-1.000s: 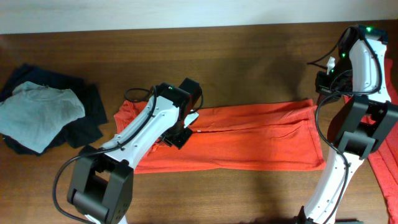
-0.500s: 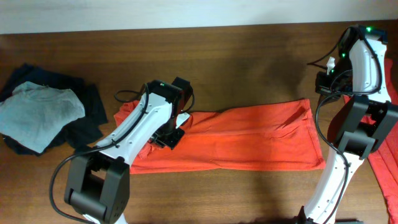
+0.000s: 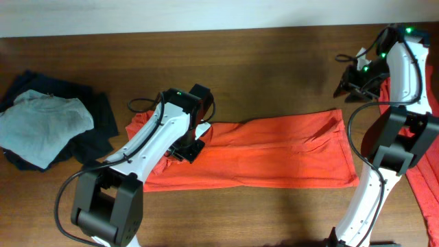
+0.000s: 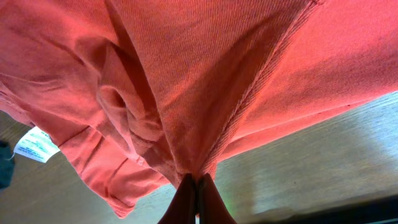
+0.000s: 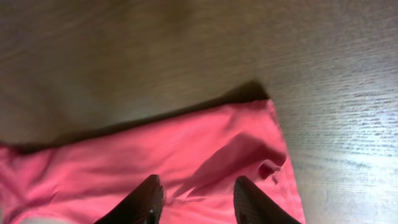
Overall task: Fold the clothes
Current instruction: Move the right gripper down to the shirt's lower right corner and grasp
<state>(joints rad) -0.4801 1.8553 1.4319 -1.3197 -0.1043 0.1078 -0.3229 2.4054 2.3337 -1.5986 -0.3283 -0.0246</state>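
R fingers [image 5: 144, 200] have opened, apart above T-shirt [image 3: 274, 154] corner; L fingers [image 4: 210, 208] pinch its fold, unseen from overhead.

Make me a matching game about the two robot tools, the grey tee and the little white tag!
Things:
1. left tool
2. right tool
3. grey tee
4. white tag

Where or how:
A. lying on the dark clothes
B. open, holding nothing
C. pinched shut on the orange shirt
D. poking out at the shirt's edge

Pairs: 1-C, 2-B, 3-A, 4-D
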